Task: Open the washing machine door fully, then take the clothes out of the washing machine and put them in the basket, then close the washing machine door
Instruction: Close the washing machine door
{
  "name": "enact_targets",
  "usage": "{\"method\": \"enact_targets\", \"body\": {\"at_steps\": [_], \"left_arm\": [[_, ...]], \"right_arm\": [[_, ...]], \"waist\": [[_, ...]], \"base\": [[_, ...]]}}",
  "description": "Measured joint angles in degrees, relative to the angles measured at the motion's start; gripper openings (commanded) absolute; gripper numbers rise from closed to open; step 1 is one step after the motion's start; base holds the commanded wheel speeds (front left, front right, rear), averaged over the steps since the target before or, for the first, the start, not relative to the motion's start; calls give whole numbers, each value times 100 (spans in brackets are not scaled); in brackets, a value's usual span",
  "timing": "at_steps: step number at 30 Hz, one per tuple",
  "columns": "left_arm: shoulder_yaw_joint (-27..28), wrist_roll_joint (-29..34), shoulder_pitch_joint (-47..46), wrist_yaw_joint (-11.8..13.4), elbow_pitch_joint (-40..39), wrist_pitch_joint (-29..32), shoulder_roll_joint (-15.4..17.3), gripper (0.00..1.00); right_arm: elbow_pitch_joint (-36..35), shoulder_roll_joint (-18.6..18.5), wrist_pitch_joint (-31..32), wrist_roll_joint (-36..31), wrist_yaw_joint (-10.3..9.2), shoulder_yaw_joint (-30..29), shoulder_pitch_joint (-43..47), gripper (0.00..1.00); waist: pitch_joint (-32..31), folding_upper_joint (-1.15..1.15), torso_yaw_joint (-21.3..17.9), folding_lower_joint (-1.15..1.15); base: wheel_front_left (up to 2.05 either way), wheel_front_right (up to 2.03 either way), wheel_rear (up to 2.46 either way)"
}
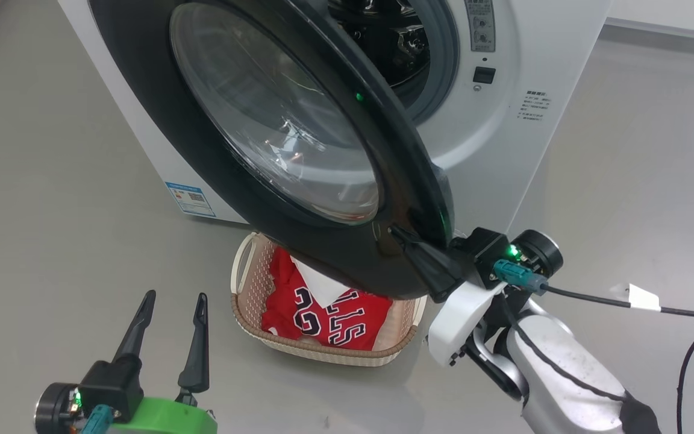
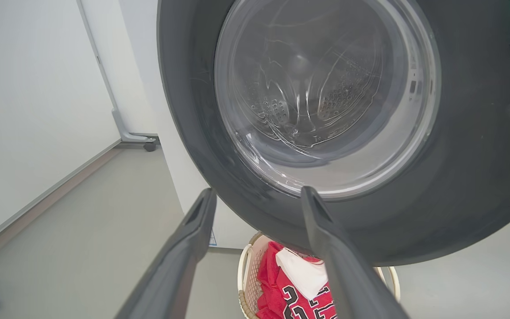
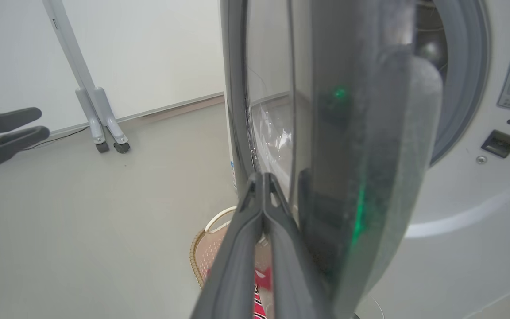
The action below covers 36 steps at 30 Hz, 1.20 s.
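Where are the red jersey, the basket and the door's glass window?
red jersey (image 1: 362, 322), head view, its lettered front.
basket (image 1: 323, 353), head view, its near rim.
glass window (image 1: 275, 114), head view, its centre.

Bright, even light; soft shadows on the floor (image 1: 52, 181); glare on the door (image 1: 275, 126) glass; wrist views curve at edges.

Pose note: left gripper (image 1: 175, 296), two long dark fingers on green wrist housing (image 1: 166, 419), jaws spread wide, empty, pointing forward. Long dark-fingered right gripper (image 1: 394, 231) on pale silver forearm (image 1: 558, 404): fingers pressed together, aimed forward-left
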Motion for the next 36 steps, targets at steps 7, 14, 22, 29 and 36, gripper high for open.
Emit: {"method": "enact_targets", "body": {"at_steps": [7, 14, 22, 29, 36], "left_arm": [[-92, 32, -143, -1, -33, -9, -35, 100], [-223, 82, -344, -4, -125, -36, -108, 100], [-409, 89, -597, -19, -182, -58, -210, 100], [-490, 89, -764, -44, -149, -102, -270, 100], [-489, 88, -854, -43, -23, -110, -312, 100]], "right_arm": [[257, -111, -9, 124, -146, -464, -399, 0], [479, -328, -9, 134, -207, -868, -1079, 0], [759, -539, -10, 135, -247, -1206, -1906, 0], [1023, -682, -136, 135, -290, -1436, -2442, 0], [1324, -666, -315, 135, -243, -1411, -2569, 0]], "waist": [[198, 0, 57, 0], [473, 0, 158, 0], [855, 0, 328, 0], [1149, 0, 513, 0], [1272, 0, 642, 0]], "base": [[0, 0, 0], [0, 0, 0], [0, 0, 0], [0, 0, 0], [0, 0, 0]]}}
